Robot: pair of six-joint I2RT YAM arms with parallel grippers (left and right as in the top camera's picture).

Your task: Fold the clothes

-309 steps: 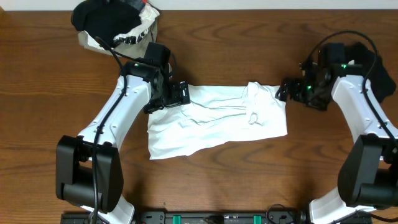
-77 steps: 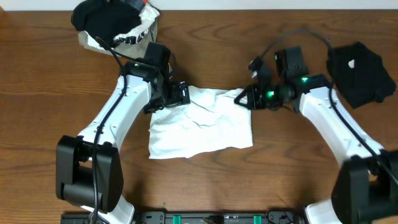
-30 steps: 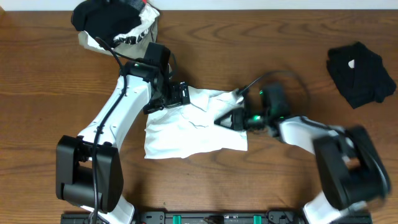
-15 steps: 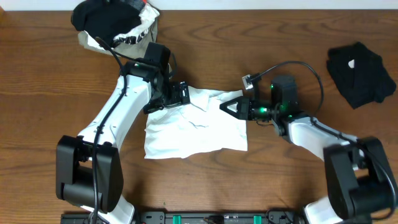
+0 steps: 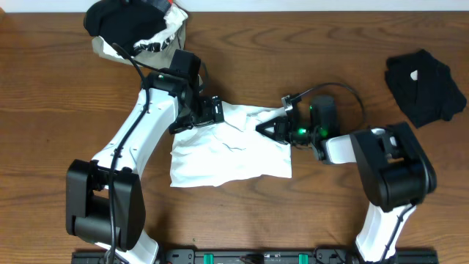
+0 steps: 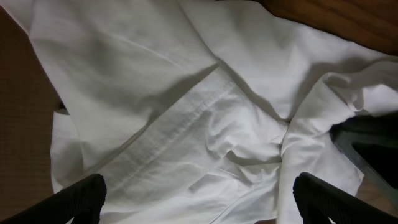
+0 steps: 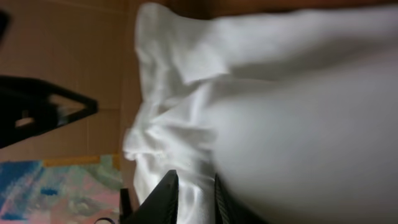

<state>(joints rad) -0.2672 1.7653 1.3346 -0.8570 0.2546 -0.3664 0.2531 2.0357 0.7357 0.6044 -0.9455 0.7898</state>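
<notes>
1. Nearest me, the white garment lies mid-table. It is a rumpled, roughly square shape with its near edge flat on the wood.
2. A seam runs slantwise across the cloth in the left wrist view, with creases bunched toward its right side.
3. The right gripper is low at the garment's far right corner. Its jaws are drawn close with a fold of white cloth pinched between them.
4. The left gripper hovers above the garment's far left corner. Its jaws are spread wide over the cloth and grip nothing.
5. A black garment lies crumpled far right, well apart from the white one.
6. Farthest off, at the far left edge, is a heap of dark clothes.
</notes>
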